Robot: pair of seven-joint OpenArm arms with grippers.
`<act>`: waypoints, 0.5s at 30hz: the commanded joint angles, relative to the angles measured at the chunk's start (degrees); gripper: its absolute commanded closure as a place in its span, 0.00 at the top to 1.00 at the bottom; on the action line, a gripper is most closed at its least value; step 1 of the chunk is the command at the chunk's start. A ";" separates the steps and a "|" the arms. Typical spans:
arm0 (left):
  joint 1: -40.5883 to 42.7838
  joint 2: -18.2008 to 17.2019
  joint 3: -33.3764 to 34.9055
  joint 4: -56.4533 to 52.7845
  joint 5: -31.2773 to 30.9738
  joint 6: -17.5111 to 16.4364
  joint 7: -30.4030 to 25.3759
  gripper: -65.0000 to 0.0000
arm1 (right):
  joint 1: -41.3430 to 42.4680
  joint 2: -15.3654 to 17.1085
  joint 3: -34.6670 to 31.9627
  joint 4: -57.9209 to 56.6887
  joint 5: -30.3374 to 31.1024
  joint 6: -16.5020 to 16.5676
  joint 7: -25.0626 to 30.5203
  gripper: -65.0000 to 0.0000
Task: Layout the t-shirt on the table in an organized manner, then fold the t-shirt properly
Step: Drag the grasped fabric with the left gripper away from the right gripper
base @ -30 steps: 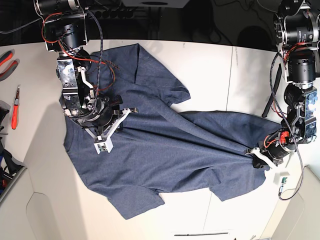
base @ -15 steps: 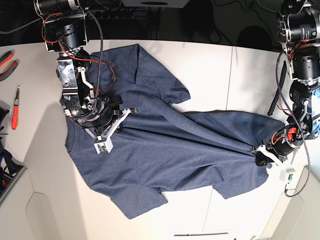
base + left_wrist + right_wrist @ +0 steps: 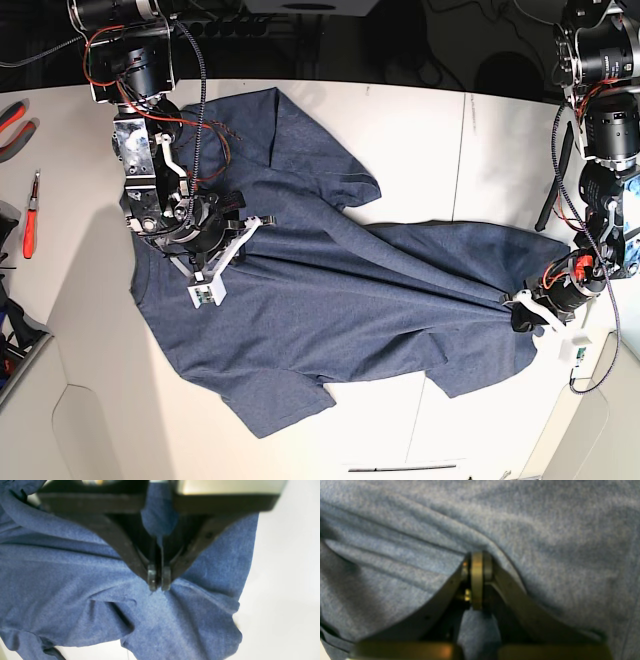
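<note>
The t-shirt (image 3: 320,300) sprawls wrinkled across the middle of the table (image 3: 430,130). The left gripper (image 3: 520,312) pinches its hem at right; the right gripper (image 3: 225,262) clamps cloth at center-left. Red-handled pliers (image 3: 12,122) and a screwdriver (image 3: 31,215) lie at the far left edge.

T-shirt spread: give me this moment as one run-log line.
phase: spreading | t-shirt: creased, stretched between arms on table | left gripper: shut on hem-end fabric | right gripper: shut on collar-end fabric | fold: not begun

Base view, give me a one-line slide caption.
Both grippers, left and right, pinch the t-shirt, stretching it across the table.
</note>
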 commanded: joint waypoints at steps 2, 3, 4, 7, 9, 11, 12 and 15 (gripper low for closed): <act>-1.38 -1.42 -0.63 1.05 -0.20 0.35 -1.27 0.15 | -1.18 1.29 0.26 -2.01 -4.72 -3.21 -7.76 0.00; -1.38 -1.42 -0.63 1.05 -0.20 -0.15 -1.25 0.19 | -1.18 1.29 0.26 -2.01 -4.72 -3.23 -7.76 0.00; -1.38 -1.40 -0.63 1.05 -0.20 -0.44 -1.11 0.20 | -1.18 1.29 0.26 -2.01 -4.72 -3.21 -7.76 0.00; -1.38 -1.40 -0.63 1.05 -0.20 -1.09 -1.07 0.20 | -1.18 1.29 0.26 -2.01 -4.72 -3.21 -7.76 0.00; -1.38 -1.40 -0.63 1.05 -0.20 -1.09 -1.07 0.20 | -1.18 1.29 0.26 -2.01 -4.72 -3.21 -7.76 0.00; -1.29 -1.38 -0.63 1.05 -0.20 -1.09 -1.07 0.20 | -1.18 1.29 0.26 -2.01 -4.72 -3.21 -7.76 0.00; -1.22 -1.36 -0.61 1.05 -0.22 -1.09 -1.05 0.20 | -1.18 1.29 0.26 -2.01 -4.72 -3.21 -7.76 0.00; -1.09 -0.87 -0.61 1.01 -0.15 -1.07 -0.66 0.20 | -1.18 1.29 0.26 -2.01 -4.72 -3.21 -7.76 0.00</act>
